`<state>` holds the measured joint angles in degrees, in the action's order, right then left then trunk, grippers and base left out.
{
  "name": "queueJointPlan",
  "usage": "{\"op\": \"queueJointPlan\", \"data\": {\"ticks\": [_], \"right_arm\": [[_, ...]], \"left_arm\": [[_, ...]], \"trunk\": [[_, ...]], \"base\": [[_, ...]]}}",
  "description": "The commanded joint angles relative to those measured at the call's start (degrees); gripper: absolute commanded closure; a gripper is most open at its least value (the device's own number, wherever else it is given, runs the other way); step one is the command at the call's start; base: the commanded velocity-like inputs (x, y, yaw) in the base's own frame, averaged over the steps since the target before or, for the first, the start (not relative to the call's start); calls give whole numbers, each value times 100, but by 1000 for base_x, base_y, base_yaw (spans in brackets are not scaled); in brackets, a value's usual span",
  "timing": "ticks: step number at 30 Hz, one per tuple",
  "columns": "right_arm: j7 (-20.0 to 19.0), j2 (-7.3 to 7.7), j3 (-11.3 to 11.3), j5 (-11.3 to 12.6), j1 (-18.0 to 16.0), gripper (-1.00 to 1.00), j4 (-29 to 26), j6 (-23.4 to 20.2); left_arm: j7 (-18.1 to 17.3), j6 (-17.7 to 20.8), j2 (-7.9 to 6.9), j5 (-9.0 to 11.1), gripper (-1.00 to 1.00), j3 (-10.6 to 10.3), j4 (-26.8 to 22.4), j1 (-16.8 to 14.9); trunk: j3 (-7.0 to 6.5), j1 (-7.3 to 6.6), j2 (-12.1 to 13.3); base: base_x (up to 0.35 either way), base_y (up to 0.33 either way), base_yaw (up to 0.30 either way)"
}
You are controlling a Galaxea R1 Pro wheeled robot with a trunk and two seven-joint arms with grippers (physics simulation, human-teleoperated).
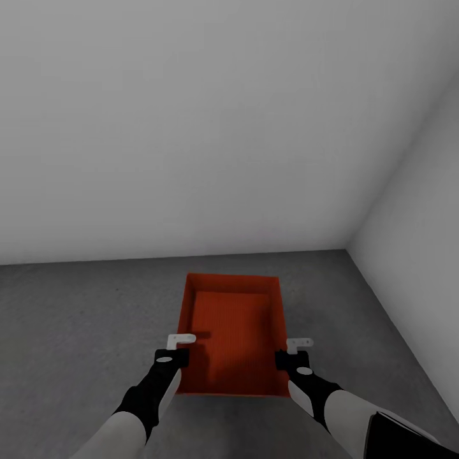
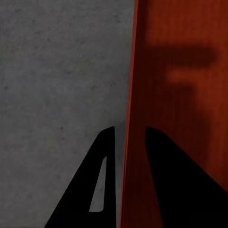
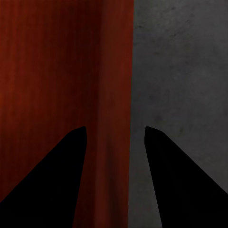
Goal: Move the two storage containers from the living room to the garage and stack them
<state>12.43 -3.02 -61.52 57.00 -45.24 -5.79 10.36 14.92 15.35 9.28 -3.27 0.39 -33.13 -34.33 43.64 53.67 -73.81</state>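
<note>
The head view is looking forward and down from high up toward a white corner, taking in the grey floor (image 1: 76, 331) and the orange-red container (image 1: 233, 331). Each wrist view is looking along its fingers from very close, sharing one container wall and adjoining floor with the head view

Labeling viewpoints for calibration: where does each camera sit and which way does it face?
Head: on the robot's head, facing forward and down at the container between the grippers; both forearms show.
Left wrist: near the left gripper, looking along its fingers straddling a container wall.
Right wrist: near the right gripper, likewise.
Shared: the container and floor.
</note>
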Motion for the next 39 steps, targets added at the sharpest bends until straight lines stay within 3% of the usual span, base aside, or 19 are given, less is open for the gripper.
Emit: {"op": "queueJointPlan", "data": {"ticks": [1,39], "right_arm": [[14,28,43,31,-4,100,78,19],[14,29,43,31,-2,100,78,19]], "left_arm": [[37,56,-14,-121,100,40,-18,-4],[37,48,-14,-128,100,48,-26,-4]], "trunk": [[4,0,-4],[4,0,-4]], "base": [[0,0,0],[0,-34,0]]}}
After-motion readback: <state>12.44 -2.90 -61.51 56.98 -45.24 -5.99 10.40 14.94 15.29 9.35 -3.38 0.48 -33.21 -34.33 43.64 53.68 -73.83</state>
